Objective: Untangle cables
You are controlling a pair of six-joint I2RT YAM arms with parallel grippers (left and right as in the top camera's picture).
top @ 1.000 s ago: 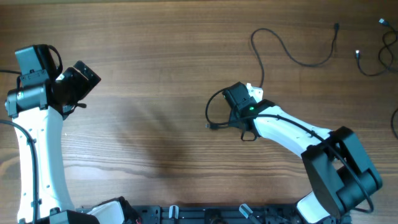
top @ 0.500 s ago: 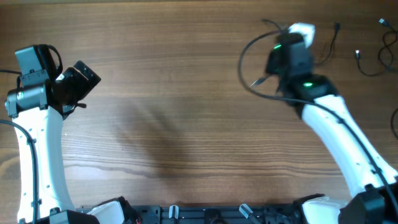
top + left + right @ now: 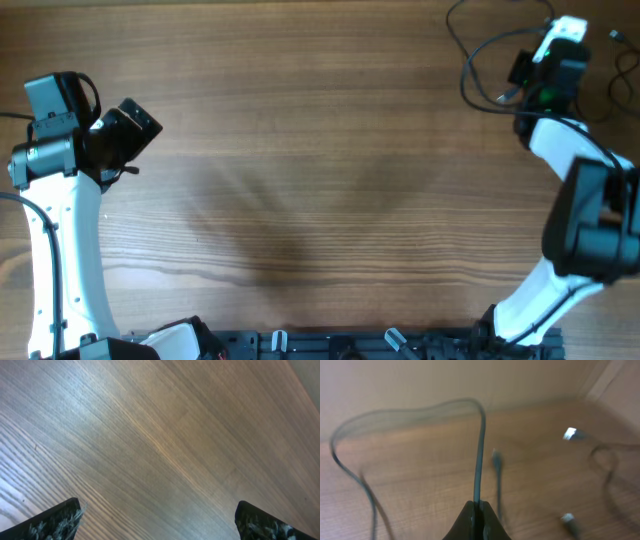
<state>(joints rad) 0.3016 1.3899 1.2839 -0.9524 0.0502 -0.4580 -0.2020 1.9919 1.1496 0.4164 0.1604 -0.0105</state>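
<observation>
Pinched shut on a thin black cable (image 3: 479,450) at the right gripper (image 3: 477,509); spread wide and released at the left gripper (image 3: 157,520). Loops off the grip near the far right corner of the table (image 3: 300,150), close to the far edge, with other cables (image 3: 622,100) just beside. Broad wood between both arms. Stretched far out on the right; raised by the left edge, angled down.

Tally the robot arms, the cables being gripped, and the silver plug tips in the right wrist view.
Robot arms: 2, the left arm and the right arm
Cable gripped in the right pincer: 1
Silver plug tips: 2
Total: 5
</observation>
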